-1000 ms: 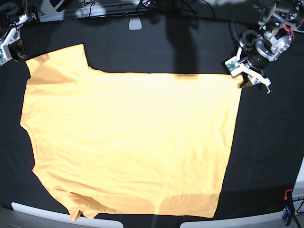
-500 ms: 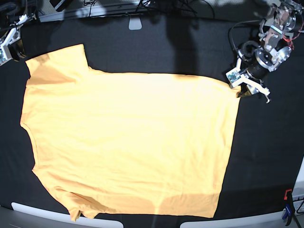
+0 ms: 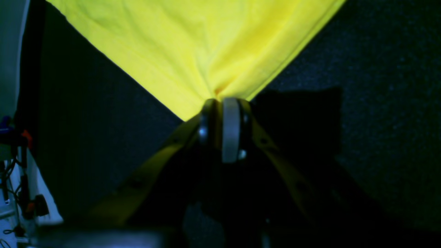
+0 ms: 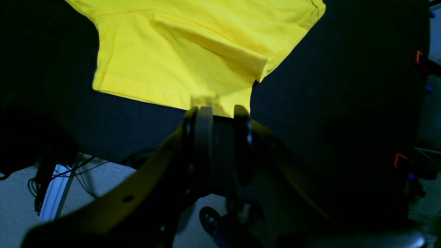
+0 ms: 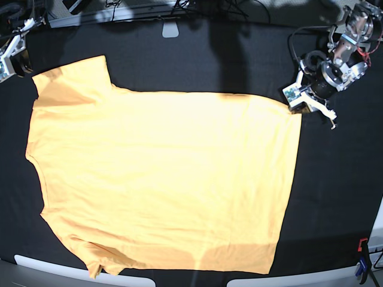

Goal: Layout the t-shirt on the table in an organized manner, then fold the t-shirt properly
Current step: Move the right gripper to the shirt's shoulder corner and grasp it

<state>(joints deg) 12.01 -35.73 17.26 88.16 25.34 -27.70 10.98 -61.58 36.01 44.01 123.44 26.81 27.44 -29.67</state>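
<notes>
The light orange-yellow t-shirt (image 5: 161, 179) lies spread flat on the black table (image 5: 239, 60), collar side to the left and hem to the right. My left gripper (image 5: 297, 111) is at the hem's far right corner. In the left wrist view it (image 3: 220, 101) is shut on that corner, and the t-shirt (image 3: 206, 41) puckers into the jaws. My right gripper (image 5: 8, 63) sits at the table's far left edge, apart from the sleeve. In the right wrist view it (image 4: 218, 112) has its jaws close together on nothing, short of the sleeve (image 4: 179, 58).
Light grey edge pieces sit at the front (image 5: 48, 266) and a grey tab at the back (image 5: 170, 28). An orange clamp (image 5: 362, 245) is at the right edge. Floor and cables (image 4: 69, 179) show past the table's back edge.
My left gripper has drawn the hem's far corner a little left and toward the front, so the shirt's far edge now curves down to the gripper. The right arm has not moved.
</notes>
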